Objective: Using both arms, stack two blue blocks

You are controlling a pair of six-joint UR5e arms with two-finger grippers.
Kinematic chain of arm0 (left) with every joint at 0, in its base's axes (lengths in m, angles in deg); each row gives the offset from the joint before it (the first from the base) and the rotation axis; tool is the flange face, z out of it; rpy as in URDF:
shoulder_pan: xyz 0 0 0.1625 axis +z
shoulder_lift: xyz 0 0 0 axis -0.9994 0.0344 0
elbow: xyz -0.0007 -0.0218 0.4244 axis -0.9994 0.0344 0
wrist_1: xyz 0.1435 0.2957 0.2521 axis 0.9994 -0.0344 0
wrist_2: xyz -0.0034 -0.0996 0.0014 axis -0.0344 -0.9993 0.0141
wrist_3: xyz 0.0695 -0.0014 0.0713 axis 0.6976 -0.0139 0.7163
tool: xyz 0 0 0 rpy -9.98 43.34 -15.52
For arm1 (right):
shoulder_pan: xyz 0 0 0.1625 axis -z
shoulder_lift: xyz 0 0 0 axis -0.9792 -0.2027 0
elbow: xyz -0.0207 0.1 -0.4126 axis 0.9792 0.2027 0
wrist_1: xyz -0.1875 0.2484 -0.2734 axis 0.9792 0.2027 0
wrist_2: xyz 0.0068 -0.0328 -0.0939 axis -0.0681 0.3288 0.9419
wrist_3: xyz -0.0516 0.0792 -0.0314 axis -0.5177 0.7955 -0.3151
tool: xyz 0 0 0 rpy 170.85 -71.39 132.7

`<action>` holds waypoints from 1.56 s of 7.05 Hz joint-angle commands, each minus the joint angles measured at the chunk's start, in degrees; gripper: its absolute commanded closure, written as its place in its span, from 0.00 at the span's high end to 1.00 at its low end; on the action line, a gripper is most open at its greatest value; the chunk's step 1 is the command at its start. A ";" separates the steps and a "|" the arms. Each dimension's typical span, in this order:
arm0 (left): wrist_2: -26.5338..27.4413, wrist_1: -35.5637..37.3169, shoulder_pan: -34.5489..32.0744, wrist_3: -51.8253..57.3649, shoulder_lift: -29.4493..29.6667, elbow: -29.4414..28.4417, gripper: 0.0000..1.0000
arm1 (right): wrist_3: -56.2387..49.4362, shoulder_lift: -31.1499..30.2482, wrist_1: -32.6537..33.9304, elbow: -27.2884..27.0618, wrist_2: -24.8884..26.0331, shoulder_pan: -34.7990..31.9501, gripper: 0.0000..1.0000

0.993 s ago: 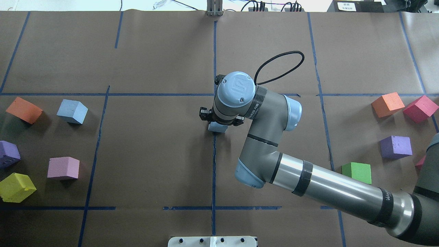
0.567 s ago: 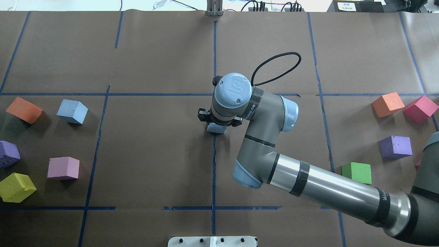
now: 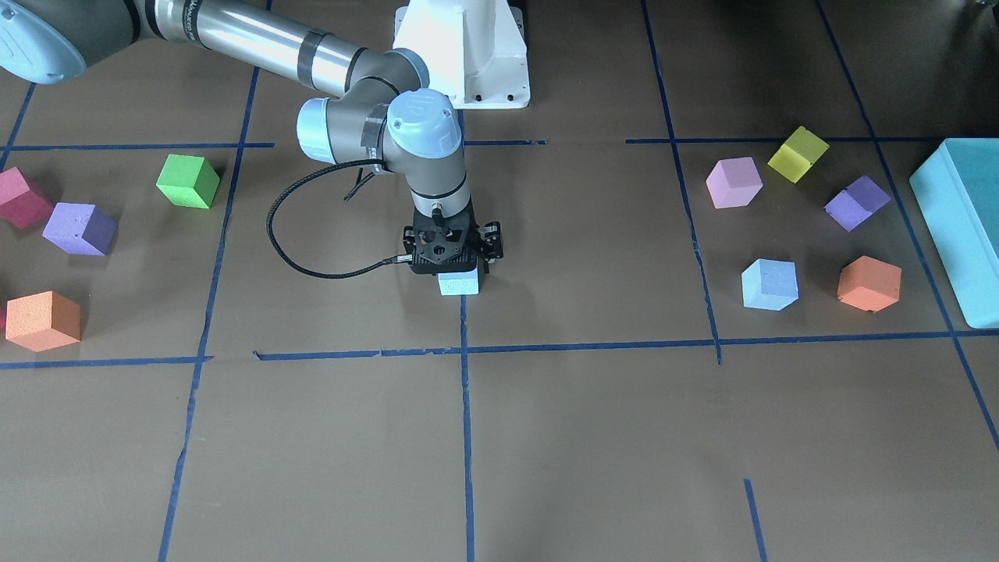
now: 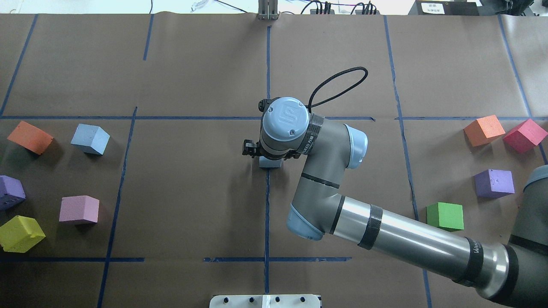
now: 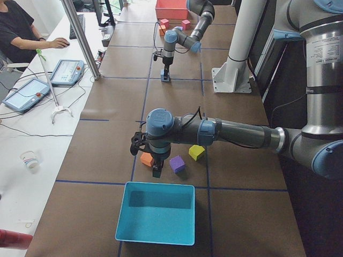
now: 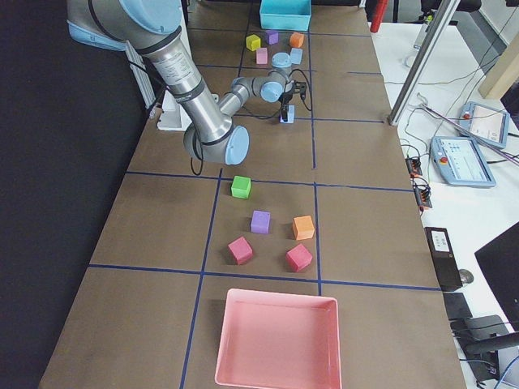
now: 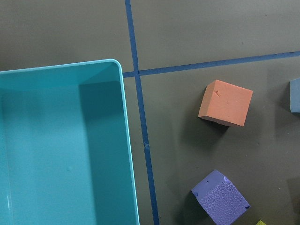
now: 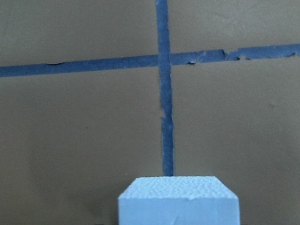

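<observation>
My right gripper (image 4: 270,160) points straight down at the table's middle and is opening over one pale blue block (image 4: 270,163), at or just above the paper on the blue tape line. The block also shows under the black gripper in the front view (image 3: 458,282) and at the bottom of the right wrist view (image 8: 178,201). The other blue block (image 4: 90,139) sits far left, also seen in the front view (image 3: 769,284). My left gripper (image 5: 156,171) hangs over cubes beside the teal bin; I cannot tell whether it is open.
Orange (image 4: 30,137), purple (image 4: 10,191), pink (image 4: 79,209) and yellow (image 4: 20,233) cubes lie at the left. Orange (image 4: 483,130), red (image 4: 524,135), purple (image 4: 494,183) and green (image 4: 445,216) cubes lie at the right. A teal bin (image 3: 960,226) and a pink bin (image 6: 278,340) stand at the table's ends.
My right wrist has shifted a little left and toward the robot, with the gripper opening over the blue block on the tape line. The other cubes have not moved.
</observation>
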 commanded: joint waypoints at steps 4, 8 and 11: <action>0.63 -3.37 1.57 -11.92 0.79 2.00 1.00 | -1.88 -9.14 4.44 -19.35 -0.30 -4.24 1.00; 1.85 -10.15 17.54 -25.89 6.40 0.78 1.00 | -3.80 -19.50 8.06 -31.50 -5.01 -11.78 1.00; 10.57 -12.54 26.45 -26.20 16.22 -5.52 1.00 | -14.68 -28.46 7.36 -33.44 -9.62 -16.82 1.00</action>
